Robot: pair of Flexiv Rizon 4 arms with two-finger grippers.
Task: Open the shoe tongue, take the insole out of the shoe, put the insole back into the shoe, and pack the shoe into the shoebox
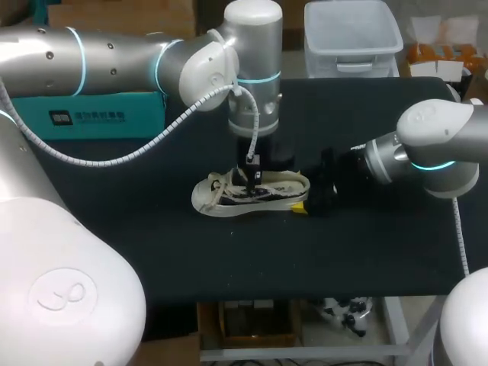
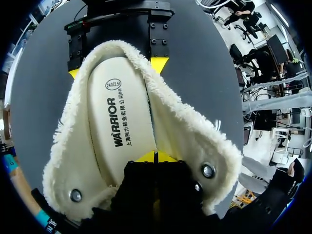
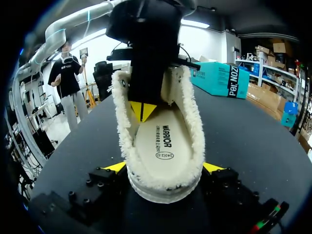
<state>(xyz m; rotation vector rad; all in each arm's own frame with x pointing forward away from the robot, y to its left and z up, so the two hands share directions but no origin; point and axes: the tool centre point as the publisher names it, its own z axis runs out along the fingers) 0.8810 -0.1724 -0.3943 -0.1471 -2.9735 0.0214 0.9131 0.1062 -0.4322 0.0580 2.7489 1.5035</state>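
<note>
1. The surface (image 1: 152, 252) is a matt black sheet. In the head view its near left corner is hidden behind the pale housing of my own arm.
2. The left arm (image 1: 114, 57), silvery with glowing teal rings, comes in from the left. Its wrist stands upright over the shoe and blocks the middle of the shoe's far side. The right arm (image 1: 435, 145) lies low, reaching in from the right.
3. The teal box (image 1: 99, 116), a rectangular carton, sits at the rear left of the surface, well apart from the shoe. The left arm cuts off its upper part.
4. The shoe (image 1: 252, 194) rests on its sole mid-surface, with its heel towards the right arm. It has a shaggy cream fleece lining with a frayed rim, round metal rivets (image 2: 208, 170), a pale rubber sole and loose white laces (image 1: 217, 183). In both wrist views the toe end is hidden behind the left pincer's black body.
5. The insole (image 2: 117, 131) lies flat inside the shoe. It is smooth, cream and long-oval, with dark print. Its front end is lost under the left pincer.
6. The right pincer (image 3: 165, 168) is spread wide, with one yellow tip pressed against each side of the heel, clamping the shoe.
7. The left pincer (image 2: 156, 157) reaches down into the shoe's mouth. Its yellow tips meet in a point just above the insole. I cannot tell whether anything thin is pinched between them.
</note>
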